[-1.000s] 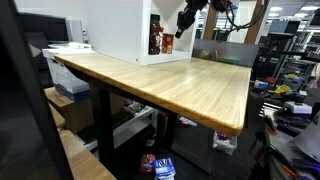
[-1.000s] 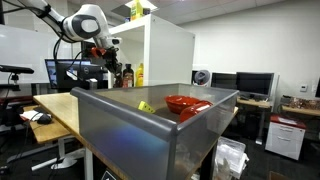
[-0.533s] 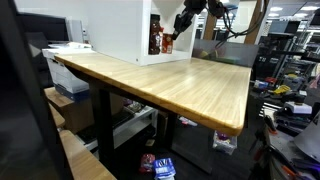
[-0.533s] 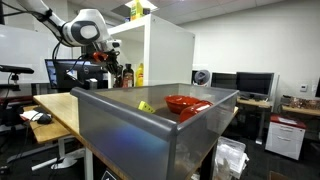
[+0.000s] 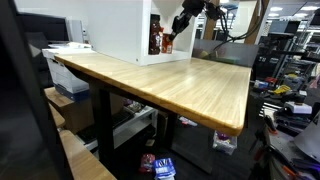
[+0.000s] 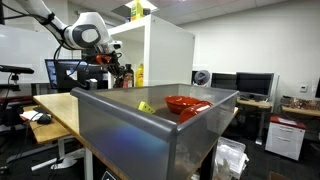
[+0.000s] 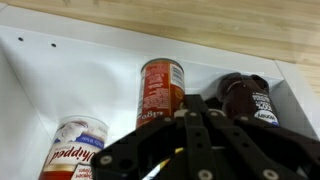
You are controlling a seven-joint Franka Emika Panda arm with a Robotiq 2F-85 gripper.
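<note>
Arm [image 6: 88, 28] reaches fwd, end effector [image 5: 171, 36] facing red can [image 7: 160, 88] in cabinet [image 5: 112, 26].

A red labelled can [image 7: 160, 88] stands upright inside the white cabinet [image 7: 90, 80]

Ahead of gripper [image 7: 196, 106], red can [image 7: 160, 88]

Overhead office light was bright and even. The grey plastic bin [image 6: 150, 130] before the tall white cabinet [image 6: 168, 55] looked blurred; inside that cabinet, the black gripper [image 7: 197, 110] was shadowed and soft.
</note>
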